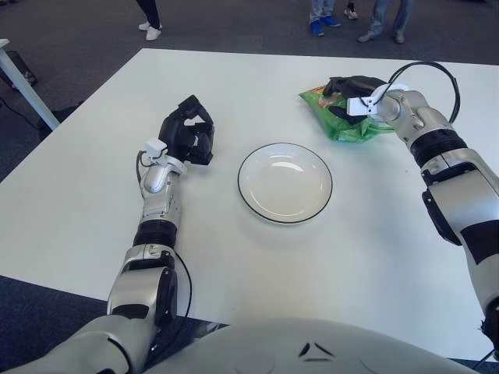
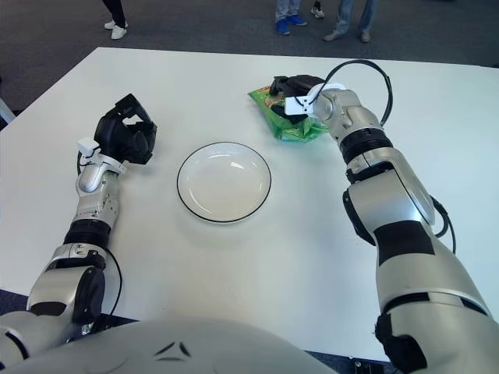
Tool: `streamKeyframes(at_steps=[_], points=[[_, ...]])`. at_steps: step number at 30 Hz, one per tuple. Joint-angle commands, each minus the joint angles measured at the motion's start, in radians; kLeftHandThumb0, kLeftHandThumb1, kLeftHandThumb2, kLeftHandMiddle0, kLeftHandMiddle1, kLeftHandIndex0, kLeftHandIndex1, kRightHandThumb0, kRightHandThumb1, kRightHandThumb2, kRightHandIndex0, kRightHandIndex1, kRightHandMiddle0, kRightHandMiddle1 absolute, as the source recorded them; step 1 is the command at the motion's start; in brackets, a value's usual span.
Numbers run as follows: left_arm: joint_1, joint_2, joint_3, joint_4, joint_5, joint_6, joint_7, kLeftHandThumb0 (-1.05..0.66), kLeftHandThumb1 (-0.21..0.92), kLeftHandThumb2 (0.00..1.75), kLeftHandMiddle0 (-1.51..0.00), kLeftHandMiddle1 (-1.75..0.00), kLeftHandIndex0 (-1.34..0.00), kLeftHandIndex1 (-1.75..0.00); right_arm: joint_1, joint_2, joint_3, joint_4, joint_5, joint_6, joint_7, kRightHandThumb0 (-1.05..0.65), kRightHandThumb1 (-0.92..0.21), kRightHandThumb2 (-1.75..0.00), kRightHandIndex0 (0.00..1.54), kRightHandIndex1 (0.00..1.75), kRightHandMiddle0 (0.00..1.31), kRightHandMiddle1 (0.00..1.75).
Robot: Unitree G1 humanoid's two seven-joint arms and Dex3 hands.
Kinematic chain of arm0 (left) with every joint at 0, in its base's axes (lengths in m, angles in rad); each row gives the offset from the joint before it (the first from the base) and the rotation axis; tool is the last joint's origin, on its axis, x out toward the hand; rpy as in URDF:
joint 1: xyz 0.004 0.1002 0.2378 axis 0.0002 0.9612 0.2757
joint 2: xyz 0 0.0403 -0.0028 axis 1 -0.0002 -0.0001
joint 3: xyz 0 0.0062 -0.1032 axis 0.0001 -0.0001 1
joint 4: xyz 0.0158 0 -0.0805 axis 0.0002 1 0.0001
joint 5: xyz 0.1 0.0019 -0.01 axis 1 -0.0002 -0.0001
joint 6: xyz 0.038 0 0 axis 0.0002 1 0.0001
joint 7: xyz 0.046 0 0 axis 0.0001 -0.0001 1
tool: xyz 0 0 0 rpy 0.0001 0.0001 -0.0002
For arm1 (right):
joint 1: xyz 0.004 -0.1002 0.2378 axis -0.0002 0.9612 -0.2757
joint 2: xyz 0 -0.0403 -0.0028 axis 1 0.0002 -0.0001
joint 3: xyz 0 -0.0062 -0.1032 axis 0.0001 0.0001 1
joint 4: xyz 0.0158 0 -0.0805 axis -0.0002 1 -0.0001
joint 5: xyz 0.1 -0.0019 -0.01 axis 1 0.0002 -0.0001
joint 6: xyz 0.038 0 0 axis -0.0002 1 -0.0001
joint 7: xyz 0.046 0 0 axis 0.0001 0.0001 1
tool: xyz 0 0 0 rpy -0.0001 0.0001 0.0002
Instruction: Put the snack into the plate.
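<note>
A green snack bag (image 1: 355, 128) lies at the back right of the white table (image 1: 234, 265), beyond the plate. My right hand (image 1: 345, 88) sits on top of the bag, its black fingers spread over the bag's upper edge, not gripping it. The white plate with a dark rim (image 1: 284, 187) stands in the middle of the table, holding nothing, a short way in front and to the left of the bag. My left hand (image 1: 187, 132) shows left of the plate, fingers curled and holding nothing.
A black cable (image 1: 437, 70) loops above my right wrist. Beyond the table's far edge stand several people's feet (image 1: 316, 25) on dark carpet. A white slanted leg (image 1: 23, 86) shows at the far left.
</note>
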Motion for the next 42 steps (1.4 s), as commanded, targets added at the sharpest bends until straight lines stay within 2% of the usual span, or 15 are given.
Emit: streamKeyframes(at_steps=[1, 8, 13, 19, 23, 29, 35, 42], points=[[0.104, -0.038, -0.003, 0.087, -0.004, -0.028, -0.009, -0.55, 0.15, 1.52, -1.36, -1.75, -0.75, -1.75, 0.045, -0.014, 0.016, -0.005, -0.013, 0.008, 0.025, -1.05, -0.92, -1.2, 0.0, 0.0, 0.0, 0.75], [0.104, -0.039, -0.005, 0.095, 0.004, -0.057, -0.006, -0.54, 0.16, 1.51, -1.36, -1.75, -0.74, -1.75, 0.087, -0.034, 0.019, 0.016, -0.011, -0.01, 0.028, -1.05, -0.92, -1.22, 0.0, 0.0, 0.0, 0.64], [0.102, -0.038, -0.006, 0.099, 0.017, -0.071, 0.005, -0.55, 0.15, 1.52, -1.35, -1.75, -0.75, -1.75, 0.115, -0.062, 0.004, 0.011, 0.016, -0.042, 0.068, -1.05, -0.92, -1.25, 0.0, 0.0, 0.0, 0.57], [0.099, -0.035, -0.008, 0.105, 0.018, -0.083, 0.005, -0.55, 0.15, 1.52, -1.36, -1.75, -0.75, -1.75, 0.181, -0.12, -0.031, -0.071, 0.075, -0.089, 0.153, -1.05, -0.92, -1.24, 0.0, 0.0, 0.0, 0.43], [0.094, -0.035, -0.007, 0.112, 0.015, -0.09, 0.004, -0.55, 0.15, 1.52, -1.36, -1.75, -0.75, -1.75, 0.281, -0.203, -0.082, -0.244, 0.15, -0.111, 0.243, -1.05, -0.92, -1.2, 0.0, 0.0, 0.0, 0.38], [0.089, -0.027, -0.009, 0.121, 0.016, -0.083, -0.001, -0.55, 0.15, 1.52, -1.36, -1.75, -0.75, -1.75, 0.317, -0.215, -0.111, -0.339, 0.184, -0.064, 0.297, -1.03, -0.92, -1.12, 0.0, 0.0, 0.0, 0.32], [0.088, -0.022, -0.011, 0.128, 0.011, -0.082, -0.012, -0.54, 0.18, 1.49, -1.35, -1.75, -0.73, -1.75, 0.328, -0.215, -0.136, -0.375, 0.191, -0.059, 0.277, -1.01, -0.92, -1.07, 0.0, 0.0, 0.0, 0.32], [0.085, -0.024, -0.005, 0.134, 0.002, -0.085, -0.018, -0.54, 0.18, 1.49, -1.35, -1.75, -0.73, -1.75, 0.335, -0.229, -0.175, -0.406, 0.188, -0.095, 0.192, -1.01, -0.92, -1.04, 0.0, 0.0, 0.0, 0.33]])
